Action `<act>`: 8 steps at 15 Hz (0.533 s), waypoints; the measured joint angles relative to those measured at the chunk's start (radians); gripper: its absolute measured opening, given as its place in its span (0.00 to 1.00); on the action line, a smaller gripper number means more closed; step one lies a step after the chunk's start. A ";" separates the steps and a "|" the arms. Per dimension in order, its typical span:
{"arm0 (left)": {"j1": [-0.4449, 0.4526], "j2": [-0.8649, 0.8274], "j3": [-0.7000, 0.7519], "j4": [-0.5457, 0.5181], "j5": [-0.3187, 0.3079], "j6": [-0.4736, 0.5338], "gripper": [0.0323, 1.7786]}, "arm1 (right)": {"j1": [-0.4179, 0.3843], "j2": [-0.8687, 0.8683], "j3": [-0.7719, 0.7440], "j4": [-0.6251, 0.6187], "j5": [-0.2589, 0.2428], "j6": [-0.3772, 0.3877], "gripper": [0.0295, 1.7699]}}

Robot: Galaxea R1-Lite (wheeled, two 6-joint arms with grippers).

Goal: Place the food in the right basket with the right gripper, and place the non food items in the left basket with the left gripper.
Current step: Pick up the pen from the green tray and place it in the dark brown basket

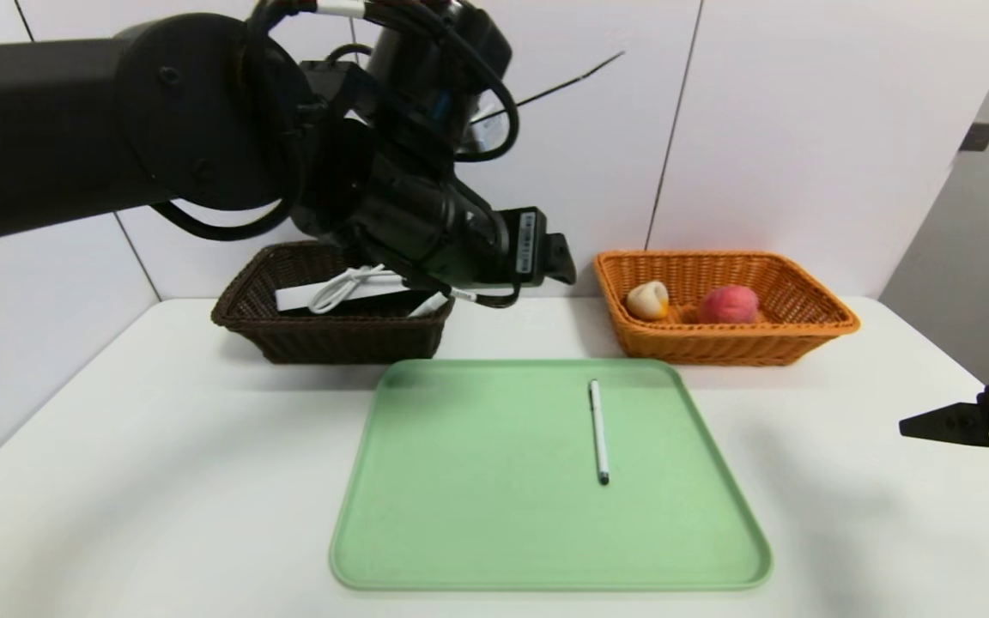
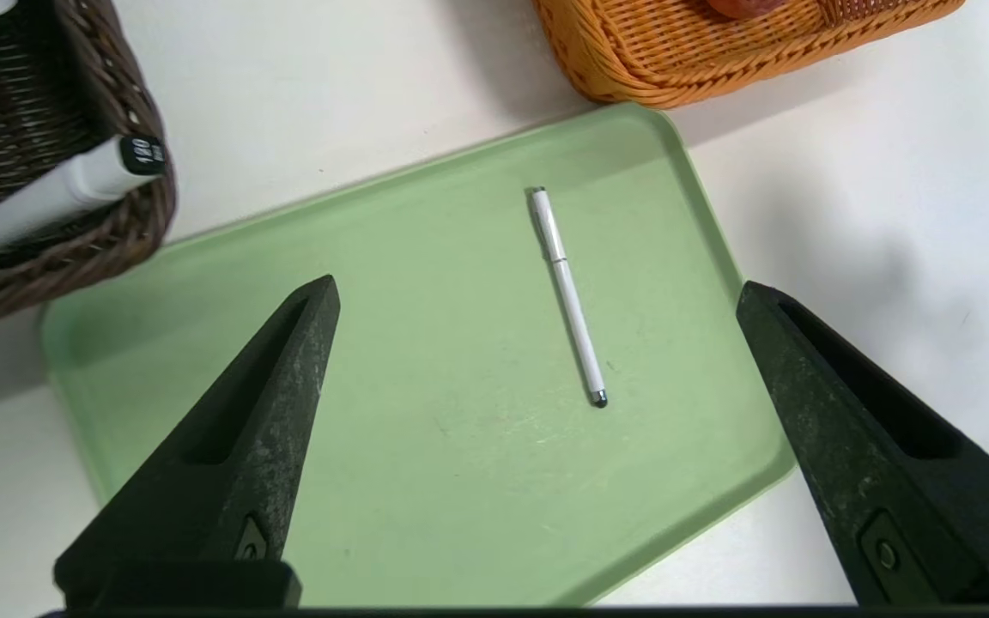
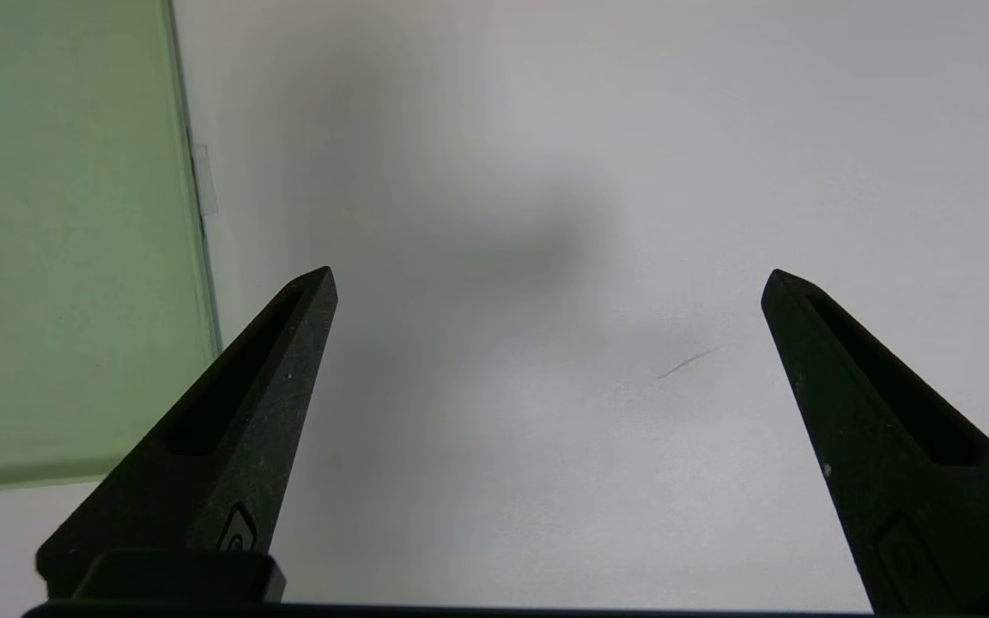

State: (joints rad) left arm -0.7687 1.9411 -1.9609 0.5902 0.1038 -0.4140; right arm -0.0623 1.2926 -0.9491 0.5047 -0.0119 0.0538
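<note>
Tabletop (image 1: 160, 446), white and set against pale wall panels, carries a green tray (image 1: 477, 532) in front of two wicker baskets. In the dark brown left basket (image 1: 323, 339) lie the power strip (image 1: 348, 292) and the thick marker (image 2: 48, 202); in the orange right basket (image 1: 722, 339) sit the cream bun (image 1: 647, 300) and the peach (image 1: 728, 305). Only the thin white pen (image 2: 567, 296) is left, flat on the tray's right half, its long axis running front to back with the dark tip toward the robot. The left gripper (image 2: 537, 292) hangs above the tray's far edge, jaws spread wide and empty, the pen below and ahead between them. I judge it the arm to take the pen, across the barrel. The right gripper (image 3: 546, 275), likewise wide and empty, is parked over bare table off the tray's right edge.
</note>
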 joint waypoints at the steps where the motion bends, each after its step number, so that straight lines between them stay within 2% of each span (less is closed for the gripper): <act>1: -0.039 0.014 0.000 -0.002 0.065 -0.023 0.93 | 0.000 -0.001 -0.002 -0.001 0.010 -0.001 0.97; 2: -0.067 0.029 -0.001 0.002 0.114 -0.034 0.93 | 0.000 -0.003 -0.007 -0.013 0.028 -0.005 0.97; 4: -0.114 0.057 -0.001 0.004 0.148 -0.032 0.94 | 0.003 -0.003 -0.016 -0.093 0.066 -0.014 0.97; 6: -0.141 0.089 -0.001 -0.001 0.174 -0.027 0.94 | 0.011 0.012 -0.017 -0.196 0.065 -0.064 0.97; 8: -0.162 0.132 -0.001 0.000 0.223 -0.028 0.94 | 0.015 0.023 -0.012 -0.228 0.060 -0.133 0.97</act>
State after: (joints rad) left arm -0.9304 2.0730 -1.9623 0.5898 0.3266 -0.4419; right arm -0.0470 1.3157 -0.9615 0.2770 0.0485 -0.0794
